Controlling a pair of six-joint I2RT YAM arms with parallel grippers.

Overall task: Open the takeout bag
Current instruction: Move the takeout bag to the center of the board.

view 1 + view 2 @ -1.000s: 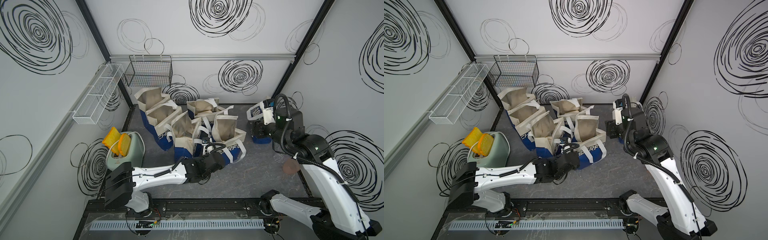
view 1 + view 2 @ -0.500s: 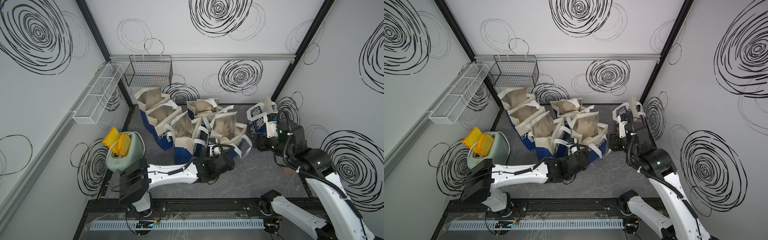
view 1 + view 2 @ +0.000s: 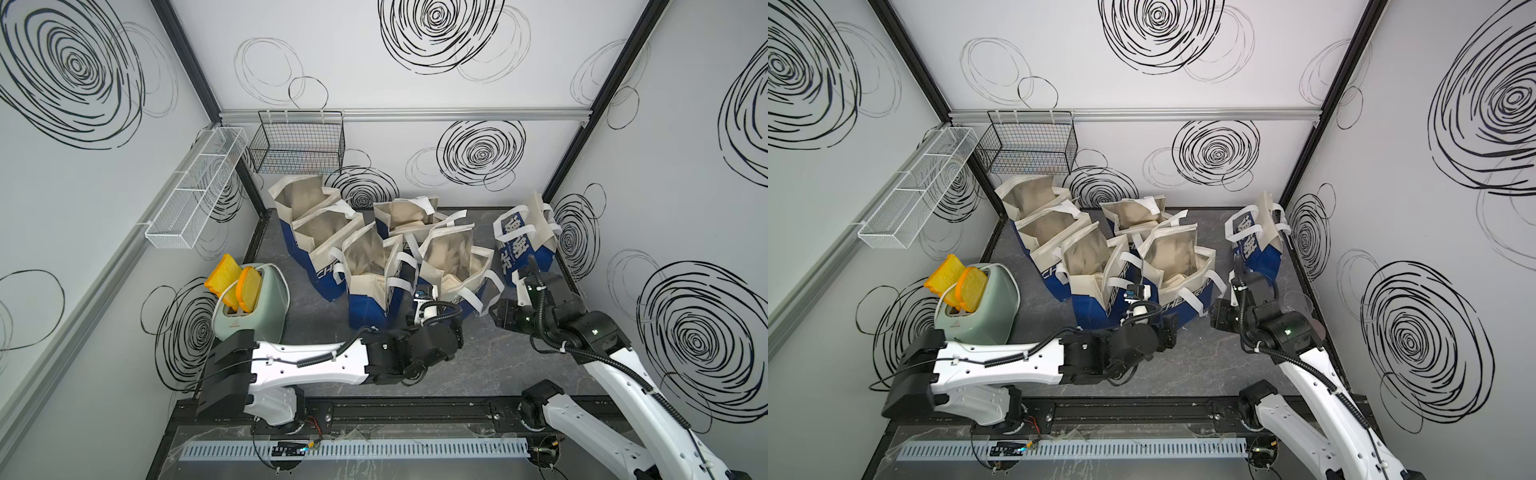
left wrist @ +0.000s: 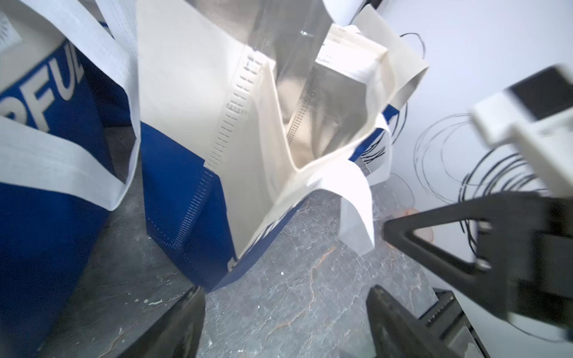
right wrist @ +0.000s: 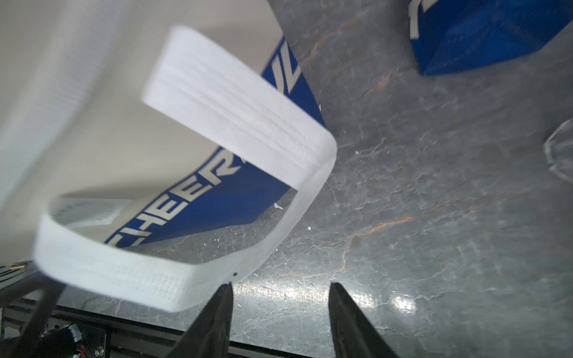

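Left hand [image 4: 285, 289] has let go, jaws spread; takeout bag [image 4: 257, 186] ahead gapes, likely done. Right hand [image 5: 280, 286] parted, empty.

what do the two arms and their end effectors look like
The left arm and right arm have glossy white shells and black joint housings. Black cables run along both; the right arm's ribbed black hose arcs over its wrist, beside a small green light. The left end effector and right end effector have black tapered fingers.
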